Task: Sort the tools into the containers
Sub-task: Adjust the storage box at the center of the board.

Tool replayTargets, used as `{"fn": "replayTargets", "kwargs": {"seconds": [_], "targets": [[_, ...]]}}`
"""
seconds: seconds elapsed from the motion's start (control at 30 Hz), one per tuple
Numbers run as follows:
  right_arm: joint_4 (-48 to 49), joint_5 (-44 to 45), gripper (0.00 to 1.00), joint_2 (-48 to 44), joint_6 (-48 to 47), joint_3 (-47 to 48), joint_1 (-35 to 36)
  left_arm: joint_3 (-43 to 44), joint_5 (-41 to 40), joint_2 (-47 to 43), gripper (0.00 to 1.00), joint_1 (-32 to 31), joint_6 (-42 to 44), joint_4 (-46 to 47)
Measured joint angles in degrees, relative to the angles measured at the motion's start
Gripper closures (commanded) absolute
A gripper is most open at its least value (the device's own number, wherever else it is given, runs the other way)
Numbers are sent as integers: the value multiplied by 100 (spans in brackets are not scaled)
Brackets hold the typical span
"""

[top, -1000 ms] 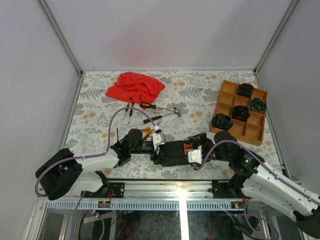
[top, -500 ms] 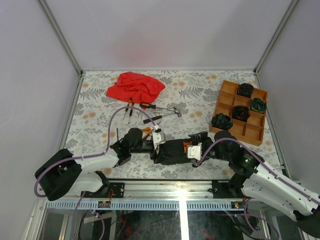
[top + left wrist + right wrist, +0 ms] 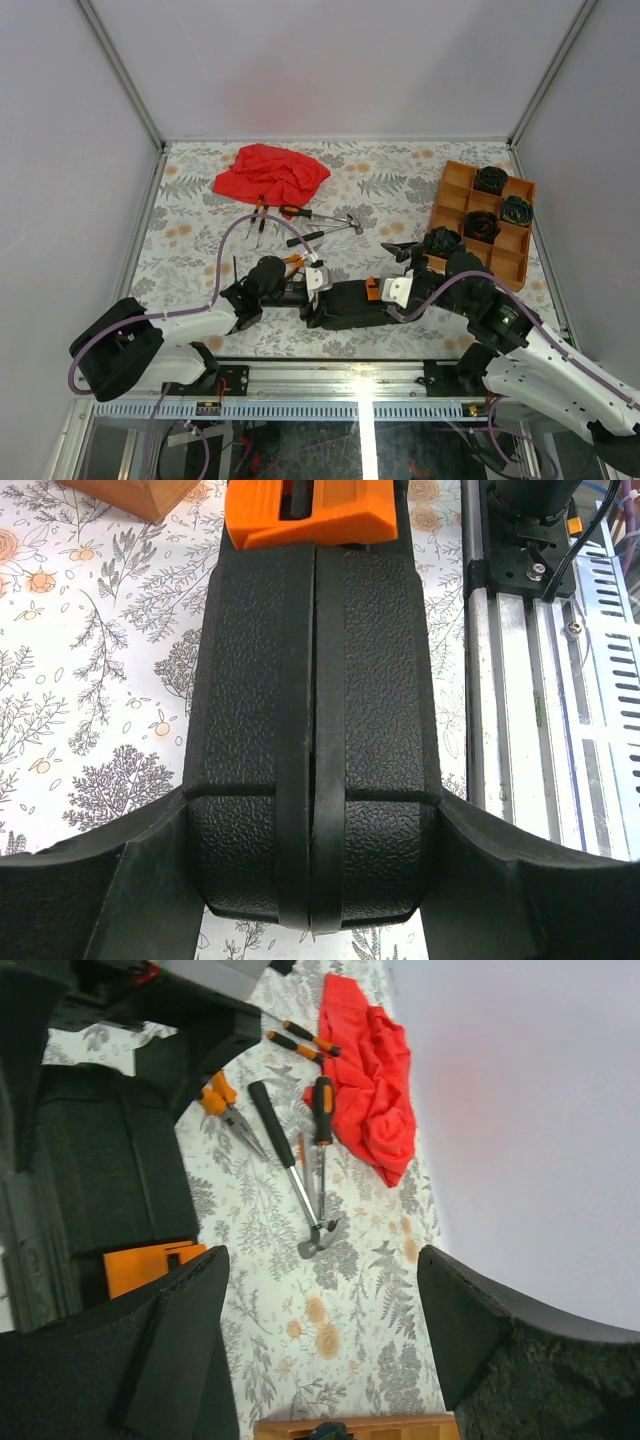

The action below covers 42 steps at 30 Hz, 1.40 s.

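Right hand (image 3: 403,252) has lifted off the orange latch (image 3: 372,290), wide open, empty | left hand (image 3: 312,880) clamps closed black case (image 3: 345,303), middle of table's (image 3: 190,230) near edge | tools (image 3: 275,1125) loose by far-left red cloth (image 3: 272,172): I judge the case needs opening first.

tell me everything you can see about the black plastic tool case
The black textured plastic clamshell tool case is shut, its two halves meeting along a straight seam. A bright orange plastic latch straddles that seam at the end away from the left arm. The case is held above the floral-patterned table close to the front rail, its long axis running left to right. The left gripper clamps its left end, one finger against each side.
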Motion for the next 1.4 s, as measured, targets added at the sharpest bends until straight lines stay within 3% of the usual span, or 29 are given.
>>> {"fn": "replayTargets", "kwargs": {"seconds": [0.23,0.37,0.8,1.4], "targets": [[153,411,18,175,15,9,0,0,22,2,83,0,48,-59],[37,385,13,214,-17,9,0,0,24,2,83,0,61,-68],[-717,-1510,12,-76,-413,2,0,0,37,11,83,-2,66,-76],[-949,-1178,15,426,-640,-138,0,2,116,59,83,0,70,-76]]}}
